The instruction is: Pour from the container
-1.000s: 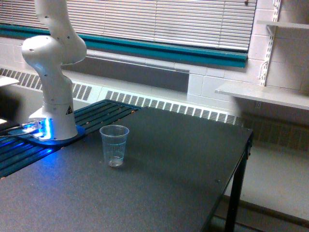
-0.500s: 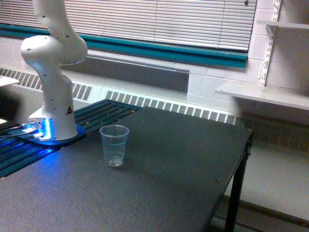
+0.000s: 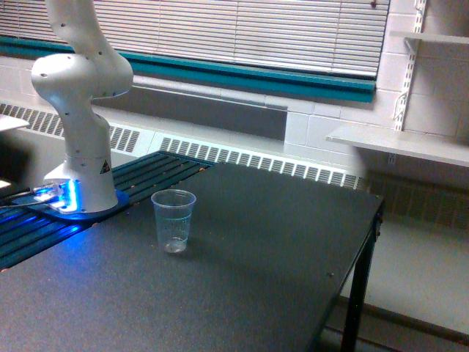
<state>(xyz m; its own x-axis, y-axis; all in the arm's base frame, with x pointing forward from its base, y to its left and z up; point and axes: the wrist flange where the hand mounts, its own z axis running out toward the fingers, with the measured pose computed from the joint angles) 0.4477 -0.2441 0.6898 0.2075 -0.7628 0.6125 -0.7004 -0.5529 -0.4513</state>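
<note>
while the dark speckled counter point(image 3: 242, 279) fills the near part of the exterior view, only one thing stands on it: a clear plastic cup point(image 3: 174, 220) with ridged, tapering walls, upright, mouth open to the top. a little something pale lies at its bottom; what it is cannot be told. taking that cup as the landmark, the counter's bare surface runs toward the exterior view's right of it to the edge, where a black leg point(image 3: 356, 308) drops to the floor. just behind the cup and toward the exterior view's left sits the white base of the robot arm point(image 3: 82, 158), on a plate lit by a blue glow point(image 3: 62, 199), with dark slats point(image 3: 157, 170) beside it. the arm rises from there and leaves the frame at the top, so the pincer is out of sight and its state cannot be told. the small glass container with brown bits is nowhere in the frame either. farther behind the cup a long vent grille point(image 3: 256, 160) runs along the wall, under a teal sill point(image 3: 249, 77) and closed blinds point(image 3: 242, 29). far to the exterior view's right of the cup, white shelves point(image 3: 399, 143) hang on brackets.
</note>
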